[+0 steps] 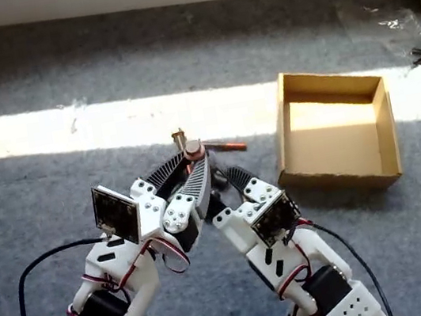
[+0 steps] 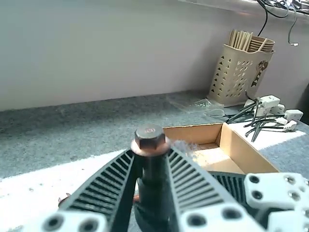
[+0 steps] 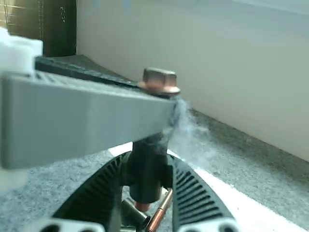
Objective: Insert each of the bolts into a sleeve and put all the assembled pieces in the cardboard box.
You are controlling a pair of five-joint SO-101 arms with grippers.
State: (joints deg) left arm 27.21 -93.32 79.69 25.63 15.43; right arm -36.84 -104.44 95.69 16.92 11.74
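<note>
Left gripper (image 2: 150, 157): jaws closed on the top of a black sleeve (image 3: 145, 181); held upright above the carpet, between the two arms
Right gripper (image 3: 147, 160): jaws closed on the same sleeve lower down, under the left gripper's fingers
Bolt (image 2: 149, 137): seated in the sleeve; its copper-coloured hex head and flange rest on top of the left gripper's fingertips
Loose bolt (image 1: 226, 146): copper-coloured, lying flat on the carpet just beyond the grippers; a loose sleeve (image 3: 131, 212) lies beside it
Carpet (image 1: 57, 198): grey, short pile, covering the whole work surface; a sunlit band (image 1: 70, 128) runs across it from side to side
Cardboard box (image 1: 340, 169): open, shallow, on the carpet near the right arm and beyond it; half in sun; apart from both grippers
Far clutter: a clear plastic bag (image 2: 193, 104) flat on the carpet; black cables (image 2: 253, 121) and white connectors (image 2: 270, 102) past the box
Basket (image 2: 239, 77): cream, perforated, upright against the wall, holding wooden sticks (image 2: 251, 41)
Wall (image 2: 96, 48): plain, pale, meeting the carpet's far edge
</note>
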